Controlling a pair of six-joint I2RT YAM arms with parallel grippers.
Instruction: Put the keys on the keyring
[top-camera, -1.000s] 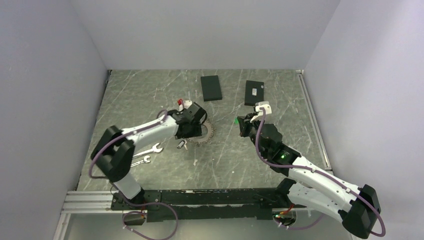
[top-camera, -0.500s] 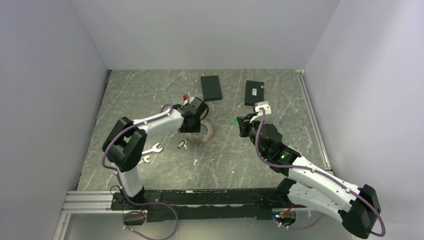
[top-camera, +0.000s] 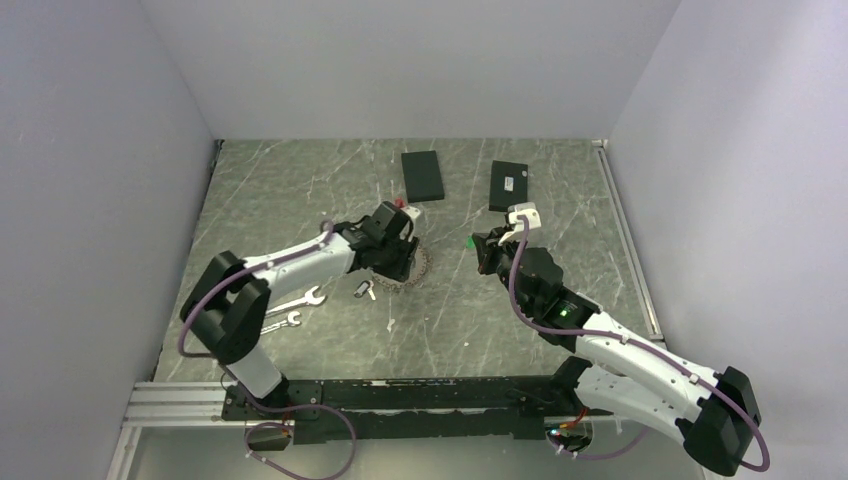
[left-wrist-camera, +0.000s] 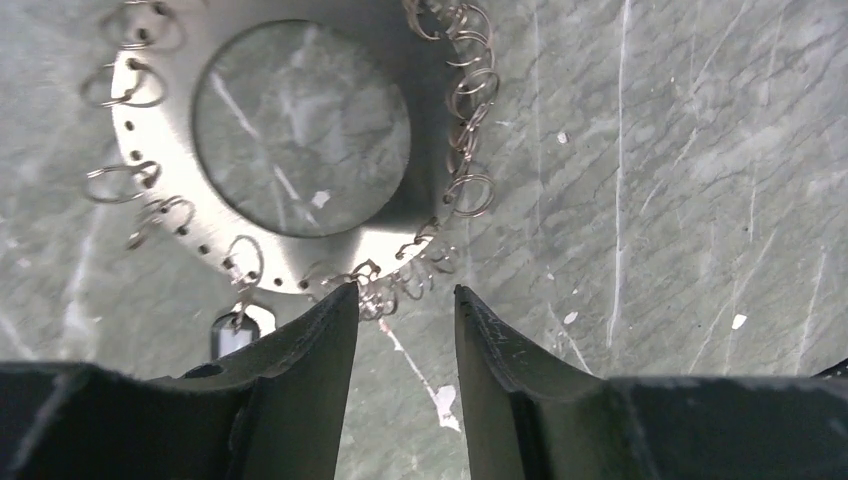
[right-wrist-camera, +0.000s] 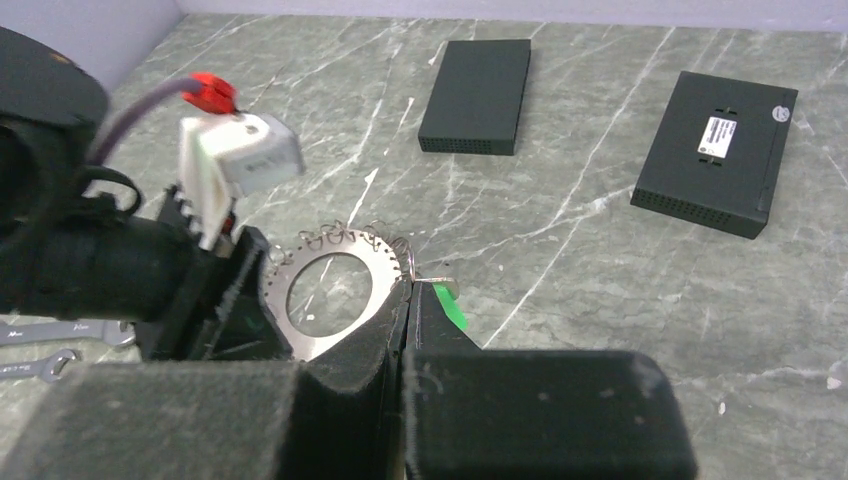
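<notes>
table: grey-green marble pattern, white veins and flecks; walls: plain pale lilac-grey; keyring: brushed silver-grey disc, row of small dark holes near the rim, thin silver wire loops on the edge; keys: light metal glint, too small for more; two boxes: matte black, right one with a white label; wrenches: bright silver; arms: white links, black joints, purple cables; left gripper: matte black; left wrist connector: red on a white housing; right gripper: black, bright green tab at its tip; right arm LED: green
</notes>
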